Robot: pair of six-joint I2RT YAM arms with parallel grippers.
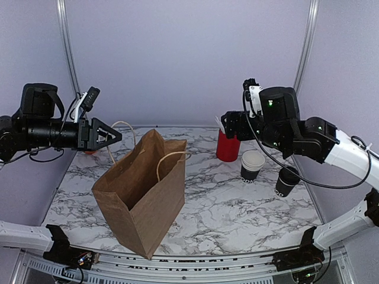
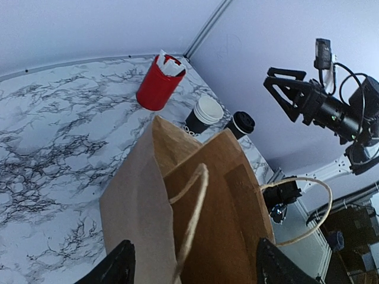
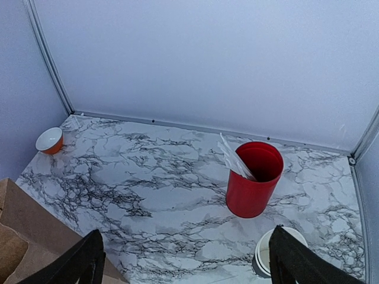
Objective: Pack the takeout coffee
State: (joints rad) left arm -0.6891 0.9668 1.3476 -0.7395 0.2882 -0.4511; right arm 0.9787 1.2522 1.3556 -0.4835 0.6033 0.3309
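Two grippers are held raised above the marble table (image 1: 237, 219), and neither is in contact with any object. The left gripper (image 1: 110, 135) is positioned at the left side, above the bag's left edge, and in the left wrist view its fingers (image 2: 115, 269) are seen spread wide with nothing between them. The right gripper (image 1: 230, 122) is positioned at the right side, high up and well in front of the red cup (image 1: 227, 147), and in the right wrist view its jaws are likewise spread wide and empty. The brown paper bag is stood upright left of centre, its mouth is open and its cord handles are raised. The coffee (image 1: 287, 180) is stood upright on the table near the right edge, with its black lid fitted. It is located just beside the cup stack (image 1: 253, 165), on that stack's right and nearer side, and is well apart from the bag. The stack is made up of black cups with a white rim at the top, and it is placed between the coffee and the red cup. White utensils (image 3: 234, 158) are held in the red cup, which is stood near the back wall. An orange bowl (image 3: 50, 141) with a white interior is placed in the rear left corner of the table.
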